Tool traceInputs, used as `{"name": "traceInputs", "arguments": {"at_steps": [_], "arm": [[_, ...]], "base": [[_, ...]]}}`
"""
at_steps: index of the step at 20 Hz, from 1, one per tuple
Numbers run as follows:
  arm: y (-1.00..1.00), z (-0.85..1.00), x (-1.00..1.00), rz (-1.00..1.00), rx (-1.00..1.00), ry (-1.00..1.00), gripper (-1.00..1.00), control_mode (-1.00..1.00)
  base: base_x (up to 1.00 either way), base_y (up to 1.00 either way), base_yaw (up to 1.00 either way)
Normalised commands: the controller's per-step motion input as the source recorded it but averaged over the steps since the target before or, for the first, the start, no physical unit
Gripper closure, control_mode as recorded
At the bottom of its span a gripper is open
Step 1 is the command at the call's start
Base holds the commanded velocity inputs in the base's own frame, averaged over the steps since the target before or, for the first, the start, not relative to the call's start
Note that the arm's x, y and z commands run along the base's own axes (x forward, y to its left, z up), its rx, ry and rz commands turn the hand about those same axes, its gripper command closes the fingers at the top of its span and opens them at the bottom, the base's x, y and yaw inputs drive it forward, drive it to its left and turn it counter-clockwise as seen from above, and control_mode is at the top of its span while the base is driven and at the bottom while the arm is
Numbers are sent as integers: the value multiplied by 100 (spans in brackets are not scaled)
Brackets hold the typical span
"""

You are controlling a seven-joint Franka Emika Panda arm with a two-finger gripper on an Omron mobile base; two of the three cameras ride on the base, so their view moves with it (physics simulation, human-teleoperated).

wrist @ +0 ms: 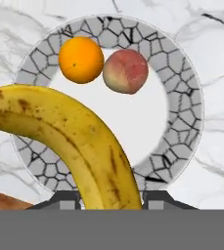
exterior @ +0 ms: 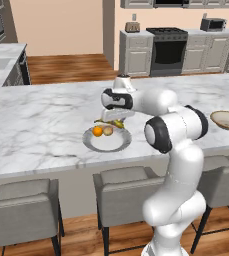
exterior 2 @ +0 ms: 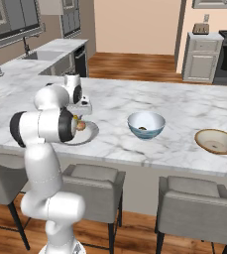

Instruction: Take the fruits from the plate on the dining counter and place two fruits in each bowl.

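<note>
- Marble dining counter (exterior: 46, 125) carries the plate (wrist: 182, 88), over which my gripper (wrist: 111, 201) hangs, clamped on the banana (wrist: 69, 136).
- Orange (wrist: 80, 59) and peach (wrist: 126, 71) sit touching on the plate.
- Risk, I judge: I hold the banana near one end, so it may swing or slip.
- Its long axis curves away leftward from my fingers.
- Blue bowl (exterior 2: 146, 125) waits to the right.

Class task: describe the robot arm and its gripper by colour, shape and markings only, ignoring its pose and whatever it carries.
The arm is glossy white with rounded, bulbous links and dark, nearly black joint bands. The gripper has two small dark grey, blocky fingertips. No cables or markings show.
</note>
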Motion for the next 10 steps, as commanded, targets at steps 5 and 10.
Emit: {"name": "traceInputs", "arguments": {"at_steps": [5, 10], "arm": [[-96, 61, -2, -42, 0, -3, 100, -100], [-98, 45, 8, -41, 0, 0, 100, -100]], "base": [[0, 0, 0], [0, 0, 0]]}}
